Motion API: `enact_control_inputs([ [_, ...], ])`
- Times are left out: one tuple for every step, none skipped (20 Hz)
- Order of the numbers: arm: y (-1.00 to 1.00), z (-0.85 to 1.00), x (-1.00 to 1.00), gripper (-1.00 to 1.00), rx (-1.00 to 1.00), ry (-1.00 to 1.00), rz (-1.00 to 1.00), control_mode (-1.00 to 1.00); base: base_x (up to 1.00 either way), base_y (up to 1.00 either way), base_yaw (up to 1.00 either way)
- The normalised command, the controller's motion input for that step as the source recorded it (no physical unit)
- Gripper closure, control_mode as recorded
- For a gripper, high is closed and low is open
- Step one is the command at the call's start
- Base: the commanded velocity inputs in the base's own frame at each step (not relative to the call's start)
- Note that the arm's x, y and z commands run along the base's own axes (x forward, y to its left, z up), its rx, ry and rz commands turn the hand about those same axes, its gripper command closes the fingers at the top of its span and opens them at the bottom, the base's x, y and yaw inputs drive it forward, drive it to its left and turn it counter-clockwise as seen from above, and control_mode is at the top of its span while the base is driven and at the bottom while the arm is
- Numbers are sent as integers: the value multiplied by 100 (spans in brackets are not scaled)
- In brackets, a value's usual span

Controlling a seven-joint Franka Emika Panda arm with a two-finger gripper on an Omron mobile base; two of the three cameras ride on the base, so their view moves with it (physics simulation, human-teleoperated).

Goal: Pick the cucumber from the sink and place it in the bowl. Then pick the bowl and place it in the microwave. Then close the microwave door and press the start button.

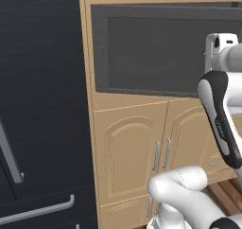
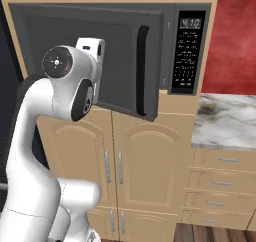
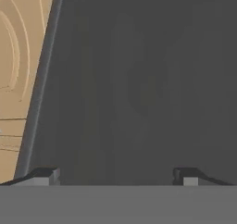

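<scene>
Microwave [image 2: 100, 56] fills the upper part of both base views, built into the tan cabinets [image 2: 130, 166], with the tall black fridge [image 1: 42, 105] at its left and a marble surface [image 2: 225, 118] at its right. The microwave door [image 2: 90, 51] is almost shut but not fully: in the right base view its handle side stands out a little from the black button panel [image 2: 189, 51], and the lower corner of the door hangs in front of the cabinet face. The curved black handle [image 2: 142, 68] is free, nothing touches it.

The step in hand is, I judge, the closing of the door. I cannot tell from these pictures if the bowl and the cucumber are inside, because the window is dark.

The hand [image 3: 115, 176] looks straight at the door pane from very near. Its two fingertips [image 3: 46, 176] are set wide apart and hold nothing.

The next move calls for a last push forward on the door until it lies flush. After that the arm must shift to the right, to the panel, and press the start button with one fingertip. The buttons are too small here to say which one is start.
</scene>
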Motion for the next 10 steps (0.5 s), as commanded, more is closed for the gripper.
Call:
enact_control_inputs([
  [-15, 0, 76, -100, -8, 0, 0, -100, 0, 0, 0],
  [-14, 0, 76, -100, -9, 0, 0, -100, 0, 0, 0],
  [-18, 0, 69, -100, -7, 0, 0, -100, 0, 0, 0],
  [-21, 0, 71, -100, -7, 0, 0, -100, 0, 0, 0],
  [-22, 0, 68, -100, -7, 0, 0, -100, 0, 0, 0],
  [-25, 0, 69, -100, -6, 0, 0, -100, 0, 0, 0],
  [-25, 0, 67, -100, -6, 0, 0, -100, 0, 0, 0],
  [-21, 0, 72, -100, -6, 0, 0, -100, 0, 0, 0],
  [-21, 0, 72, -100, -6, 0, 0, -100, 0, 0, 0],
  [-24, 0, 72, -100, -5, 0, 0, -100, 0, 0, 0],
])
